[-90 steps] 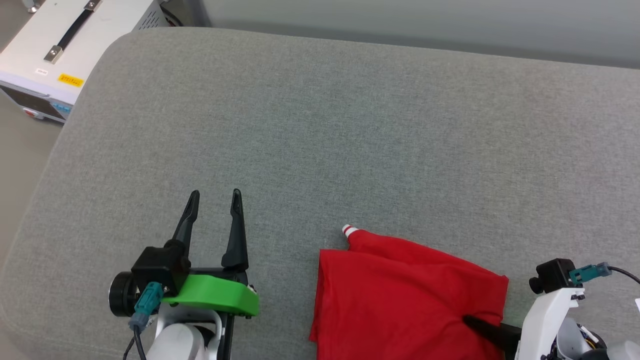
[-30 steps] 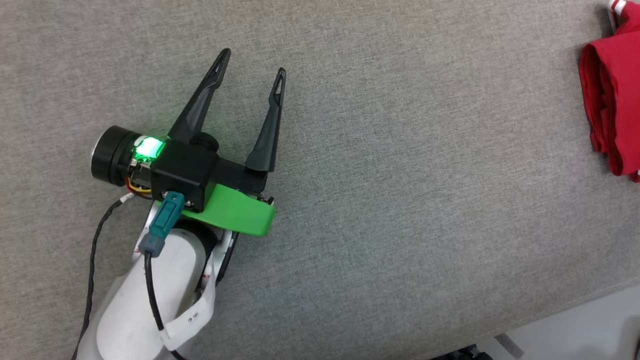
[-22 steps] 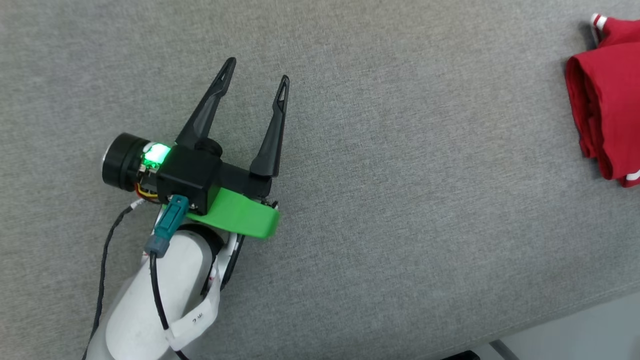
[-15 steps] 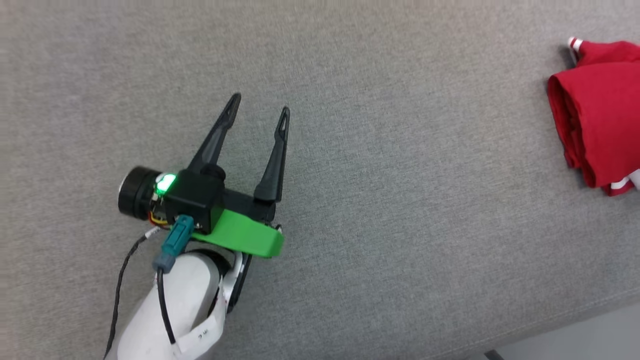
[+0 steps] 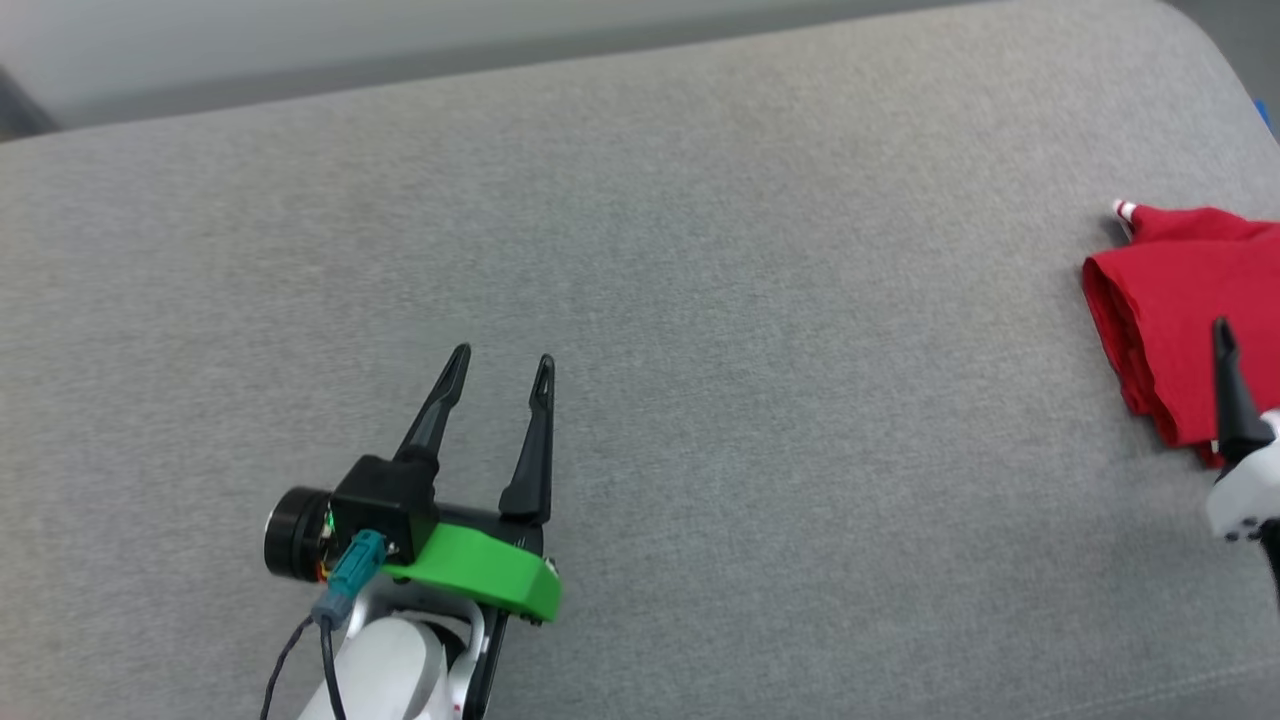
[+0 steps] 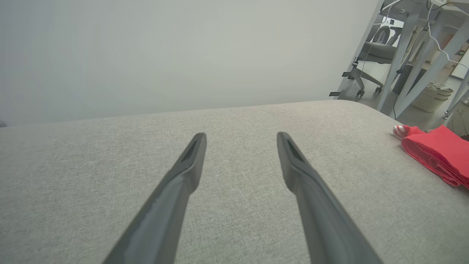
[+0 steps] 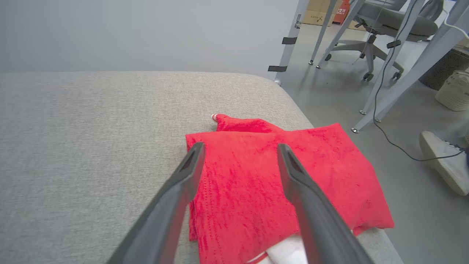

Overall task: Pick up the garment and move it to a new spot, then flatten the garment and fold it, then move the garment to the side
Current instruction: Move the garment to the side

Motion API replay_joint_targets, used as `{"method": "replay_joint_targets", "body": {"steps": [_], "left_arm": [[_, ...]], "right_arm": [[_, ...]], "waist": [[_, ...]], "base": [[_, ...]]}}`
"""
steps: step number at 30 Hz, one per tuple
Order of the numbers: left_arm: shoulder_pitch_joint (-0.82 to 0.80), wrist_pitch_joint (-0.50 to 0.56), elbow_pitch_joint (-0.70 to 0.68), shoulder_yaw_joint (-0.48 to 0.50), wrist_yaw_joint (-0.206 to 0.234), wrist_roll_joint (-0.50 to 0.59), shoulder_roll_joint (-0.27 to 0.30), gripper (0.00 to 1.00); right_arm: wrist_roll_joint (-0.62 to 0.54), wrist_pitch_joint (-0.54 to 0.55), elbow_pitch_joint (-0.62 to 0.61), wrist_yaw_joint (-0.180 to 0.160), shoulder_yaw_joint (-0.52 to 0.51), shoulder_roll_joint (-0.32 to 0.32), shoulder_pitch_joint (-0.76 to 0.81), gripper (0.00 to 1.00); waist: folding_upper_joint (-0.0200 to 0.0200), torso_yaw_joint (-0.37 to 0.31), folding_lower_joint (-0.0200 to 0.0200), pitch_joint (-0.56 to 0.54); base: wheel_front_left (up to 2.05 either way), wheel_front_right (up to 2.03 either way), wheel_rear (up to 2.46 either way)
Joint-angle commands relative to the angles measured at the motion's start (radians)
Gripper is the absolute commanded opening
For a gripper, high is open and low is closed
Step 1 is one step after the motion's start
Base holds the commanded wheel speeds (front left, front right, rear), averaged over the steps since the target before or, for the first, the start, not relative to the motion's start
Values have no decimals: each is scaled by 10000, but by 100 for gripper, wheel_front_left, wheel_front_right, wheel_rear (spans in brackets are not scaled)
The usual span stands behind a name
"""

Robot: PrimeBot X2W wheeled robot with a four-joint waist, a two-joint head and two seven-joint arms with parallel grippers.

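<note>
- Left gripper [image 5: 503, 356]: fingers spread wide, empty, above the bare grey upholstered surface [image 5: 760, 260], well apart from the garment [image 5: 1160, 300].
- Right gripper [image 7: 240, 145]: fingers spread wide, gripping nothing, poised over the garment. They do not touch the cloth.
- The garment: red, folded, white part at its near edge, lying at the surface's right end, close to the edge.

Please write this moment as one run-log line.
folded bright red cloth garment: lying near grey padded surface edge | left hand: open, empty | right hand: open, over garment
</note>
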Motion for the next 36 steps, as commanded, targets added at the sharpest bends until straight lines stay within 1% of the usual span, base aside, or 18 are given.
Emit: {"method": "replay_joint_targets", "body": {"steps": [1, 6, 10, 13, 17, 19, 24, 29, 36], "left_arm": [[227, -102, 127, 64, 38, -103, -48, 100], [579, -216, 456, 139, 102, -213, -97, 100], [842, -287, 665, 369, 234, -283, -46, 100], [1020, -325, 771, 618, 319, -348, 61, 100], [1230, -349, 837, 965, 404, -399, 342, 100], [1370, -354, 843, 1086, 438, -398, 499, 100], [1752, -354, 890, 1197, 417, -514, 691, 100], [1973, -354, 1038, 1140, 371, -620, 680, 100], [1998, -364, 1211, 1056, 329, -655, 626, 100]], "right_arm": [[122, 158, -514, -9, 49, 203, 462, 100], [55, 660, -2297, -9, 49, 926, 1741, 100], [-91, 1093, -3601, -9, 196, 1505, 2541, 100], [-212, 1366, -4467, -9, 246, 1928, 3034, 100], [-335, 1738, -5326, -9, 240, 2421, 3678, 100], [-460, 1930, -5665, -9, 211, 2561, 4000, 100], [-678, 2328, -6435, -9, 148, 2796, 4663, 100], [-836, 2657, -7008, -9, 125, 2897, 5113, 100], [-892, 2909, -7306, -9, 114, 2991, 5274, 100]], "waist": [[0, 873, 1, -921], [0, 1352, 1, -1441], [0, 1626, 1, -1793], [0, 1787, 1, -2055], [0, 1896, 1, -2363], [0, 1897, 1, -2503], [0, 1794, 1, -2769], [0, 1691, 1, -2884], [0, 1681, 1, -2888]], "base": [[0, 0, 0], [0, 0, 0], [0, 0, 0], [0, 0, 0], [0, 0, 0], [0, 0, 0], [0, 0, 0], [0, 0, 0], [0, 0, 0]]}}
